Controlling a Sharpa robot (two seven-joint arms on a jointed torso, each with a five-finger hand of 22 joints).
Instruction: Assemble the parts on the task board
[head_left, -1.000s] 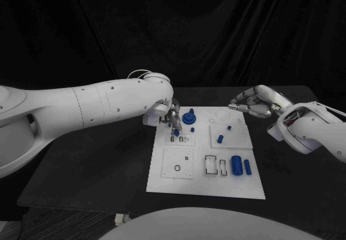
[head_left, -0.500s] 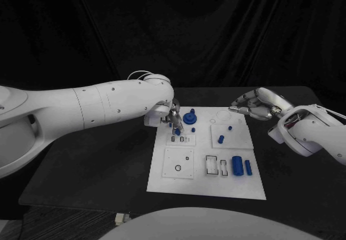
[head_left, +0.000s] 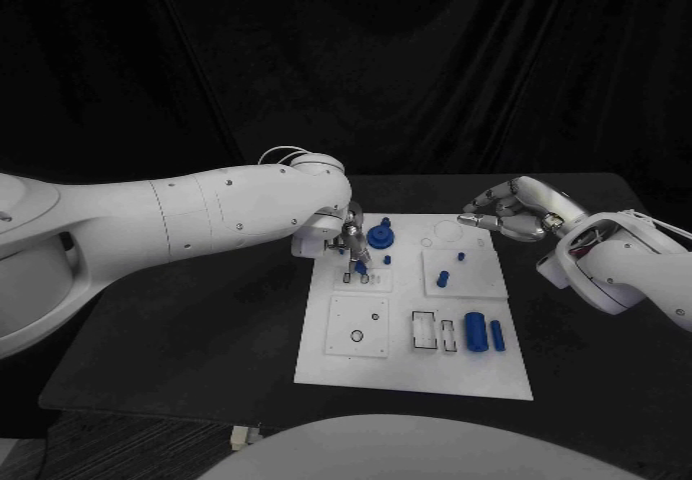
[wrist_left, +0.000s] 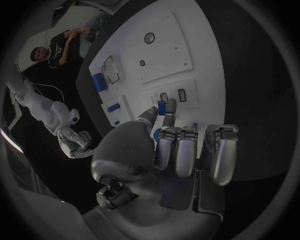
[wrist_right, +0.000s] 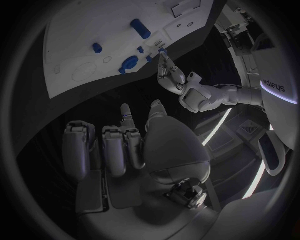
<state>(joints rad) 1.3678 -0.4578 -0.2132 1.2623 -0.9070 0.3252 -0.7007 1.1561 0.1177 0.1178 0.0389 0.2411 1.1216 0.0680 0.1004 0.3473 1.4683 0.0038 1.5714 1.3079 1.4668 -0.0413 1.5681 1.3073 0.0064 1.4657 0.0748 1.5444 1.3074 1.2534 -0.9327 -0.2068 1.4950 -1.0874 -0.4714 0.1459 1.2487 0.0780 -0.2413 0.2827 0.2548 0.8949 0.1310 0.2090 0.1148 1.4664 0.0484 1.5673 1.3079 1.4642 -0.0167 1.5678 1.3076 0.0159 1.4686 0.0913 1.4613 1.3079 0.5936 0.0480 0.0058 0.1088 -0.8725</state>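
Black curtain (head_left: 433, 90) behind blk table (head_left: 188, 340).

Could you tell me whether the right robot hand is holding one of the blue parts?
No, the right robot hand hangs beside the task board's far right corner with its fingers curled and nothing in them.

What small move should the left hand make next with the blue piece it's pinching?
Probably ease the small blue part straight down. The left hand pinches it just above the small slots on the task board, seemingly not yet seated. The right hand hovers off the far right corner, holding nothing.
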